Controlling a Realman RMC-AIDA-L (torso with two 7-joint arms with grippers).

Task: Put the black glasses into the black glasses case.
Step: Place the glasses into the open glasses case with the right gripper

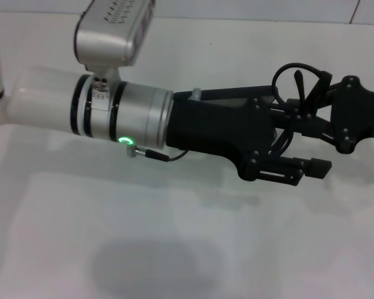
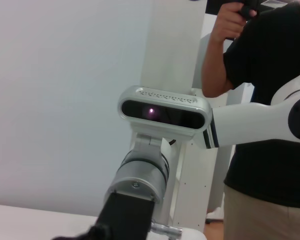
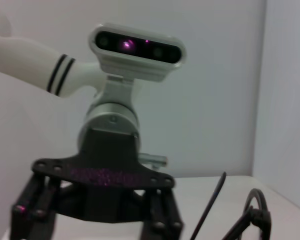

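The left claw (image 1: 308, 140) reached across the white counter (image 1: 174, 249) from the left, its silver wrist and black body lying nearly level above the surface. Its fingers were spread: one pad (image 1: 318, 167) stood free on the near side, with nothing between it and the far fingers.

The right claw (image 1: 324, 103) came in from the opposite side, facing the left one, its black palm just beyond the left claw's tips. It appeared to grip the black glasses (image 1: 296, 84) at the frame, though the contact itself was hidden among the black links, so the grip could not be confirmed.

The glasses sat at the far side of the left claw's fingertips, raised off the counter. One oval lens rim stood upright and a temple arm crossed it at a slant. In the right wrist view the glasses (image 3: 250, 220) showed close to the camera, a temple arm pointing up, with the left claw's body facing them across the counter.

A person in a black shirt (image 2: 270, 100) stood behind the robot.
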